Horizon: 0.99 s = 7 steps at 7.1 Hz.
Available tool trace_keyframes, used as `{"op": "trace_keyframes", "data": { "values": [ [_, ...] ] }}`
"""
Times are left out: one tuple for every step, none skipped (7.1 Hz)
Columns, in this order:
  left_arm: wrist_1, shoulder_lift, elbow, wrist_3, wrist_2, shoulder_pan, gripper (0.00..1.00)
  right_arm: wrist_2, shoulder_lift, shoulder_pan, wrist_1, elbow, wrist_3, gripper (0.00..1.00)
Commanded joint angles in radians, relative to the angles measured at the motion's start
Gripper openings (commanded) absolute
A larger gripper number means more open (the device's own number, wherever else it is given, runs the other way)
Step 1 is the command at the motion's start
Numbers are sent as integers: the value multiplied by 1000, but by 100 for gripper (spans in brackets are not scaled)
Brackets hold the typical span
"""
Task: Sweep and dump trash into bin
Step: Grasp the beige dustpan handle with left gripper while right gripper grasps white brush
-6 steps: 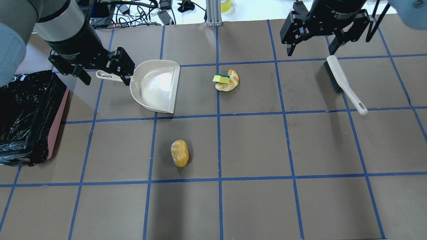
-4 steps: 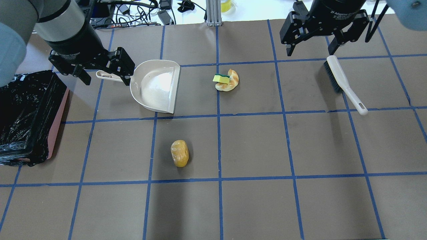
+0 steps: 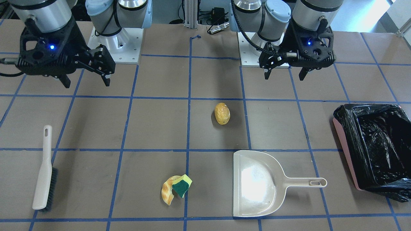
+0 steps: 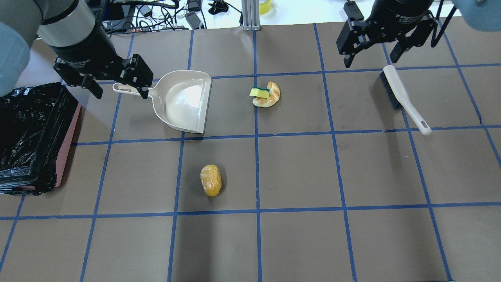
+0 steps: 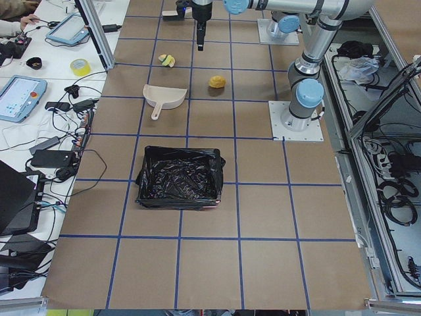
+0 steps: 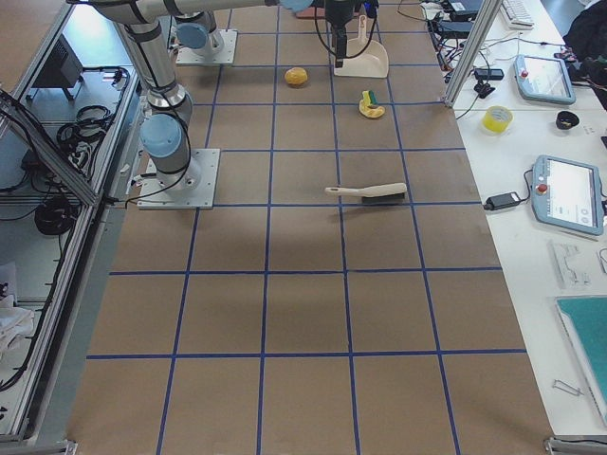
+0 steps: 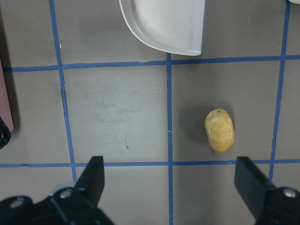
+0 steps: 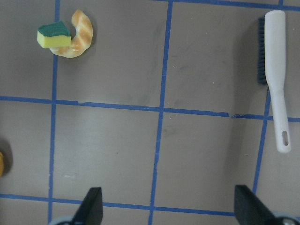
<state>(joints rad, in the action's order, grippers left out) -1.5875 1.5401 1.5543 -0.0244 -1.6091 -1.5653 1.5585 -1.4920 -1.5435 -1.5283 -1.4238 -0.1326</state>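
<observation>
The potato-like oval point(image 4: 211, 179) lies alone near the table's middle and shows in the left wrist view point(image 7: 219, 130). The tan crescent point(image 4: 271, 98) lies further back with the yellow-green sponge point(image 4: 260, 92) resting on it; both show in the right wrist view point(image 8: 79, 35). The pink bin with black bag point(image 4: 27, 137) stands at the left edge. My left gripper point(image 4: 119, 89) is open and empty above bare table, left of the potato-like oval. My right gripper point(image 4: 370, 60) is open and empty, above bare table, well left of the brush's handle.
The beige dustpan point(image 4: 184, 100) lies between the bin and the crescent, its mouth toward the crescent. A white hand brush point(image 4: 403, 98) with dark bristles lies at the right. Cables and gear line the far edge beyond the table.
Both grippers stay open and have shifted a little: the left one leftward over bare table, the right one rightward and a little down. Nothing on the table has moved.
</observation>
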Motion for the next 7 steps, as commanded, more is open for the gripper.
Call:
{"op": "trace_keyframes", "data": {
  "values": [
    [-2, 5, 1, 219, -5, 11, 100, 0, 77, 132, -10, -1, -187, 100],
    [12, 5, 0, 414, -3, 25, 100, 8, 141, 185, -111, -1, -241, 100],
    [39, 14, 3, 693, -6, 65, 100, 55, 206, 236, -153, -1, -325, 100],
    [44, 34, 12, 882, 0, 103, 100, 69, 248, 258, -199, -1, -384, 100],
    [99, 67, 18, 955, -9, 137, 100, 65, 280, 276, -208, -33, -413, 100],
    [209, 101, 33, 1112, -11, 165, 100, 72, 317, 280, -339, -87, -427, 100],
    [350, 154, 44, 1196, -11, 166, 100, 137, 343, 290, -405, -134, -515, 100]
  ]
}}
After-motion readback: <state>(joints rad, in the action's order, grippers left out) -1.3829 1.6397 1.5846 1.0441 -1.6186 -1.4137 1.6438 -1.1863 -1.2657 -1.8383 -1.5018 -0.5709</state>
